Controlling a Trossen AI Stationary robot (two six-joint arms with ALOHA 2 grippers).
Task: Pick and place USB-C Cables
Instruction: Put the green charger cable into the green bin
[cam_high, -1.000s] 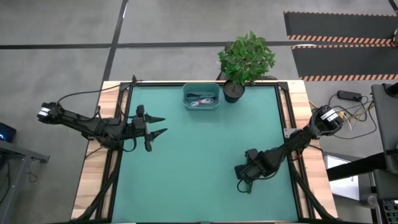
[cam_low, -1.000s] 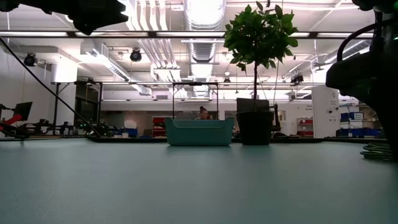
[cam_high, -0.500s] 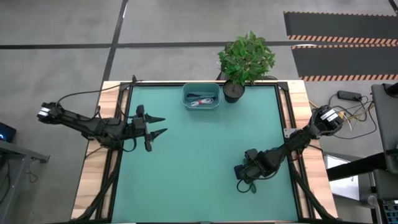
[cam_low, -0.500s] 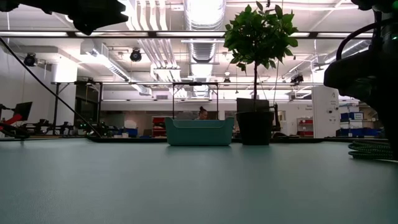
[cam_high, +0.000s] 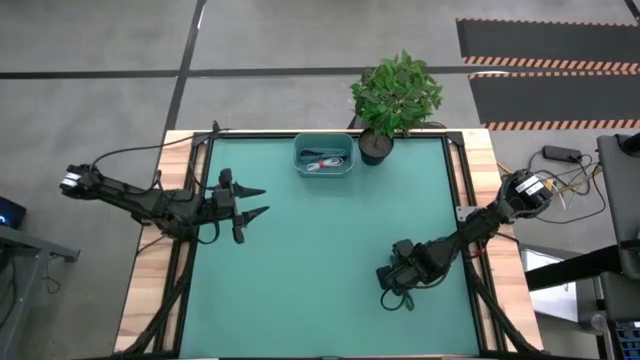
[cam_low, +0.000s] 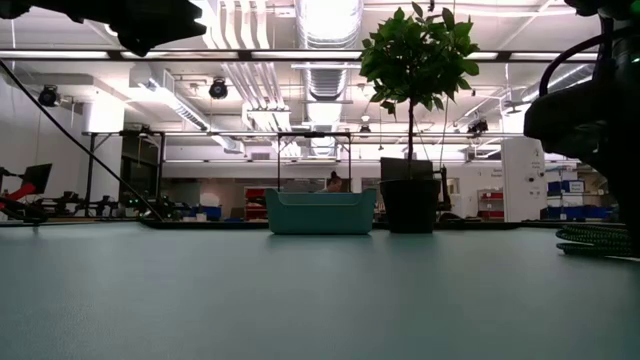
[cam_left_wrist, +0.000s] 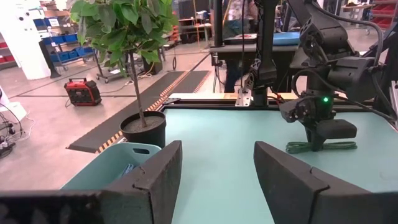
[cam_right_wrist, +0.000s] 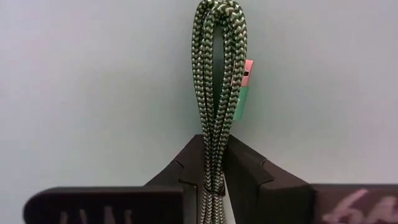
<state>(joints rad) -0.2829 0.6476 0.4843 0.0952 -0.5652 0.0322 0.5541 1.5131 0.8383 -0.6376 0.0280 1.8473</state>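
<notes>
One green braided USB-C cable (cam_right_wrist: 219, 93) lies on the teal table mat (cam_high: 320, 260), pinched by the right gripper (cam_right_wrist: 215, 177); the left gripper (cam_high: 252, 201) hovers with fingers spread.

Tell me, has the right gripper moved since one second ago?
Barely: against the plant pot in the high view, the right gripper, shut on the green cable, keeps its place.

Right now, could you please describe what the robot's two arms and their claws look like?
Both arms are dark, jointed and slim, with thin black wires running along them. The left claw ends in two pointed black fingers; up close its fingers are blocky, matte and wedge-shaped. The right claw has the same angular black fingers. A small green light glows on the right arm's wrist.
</notes>
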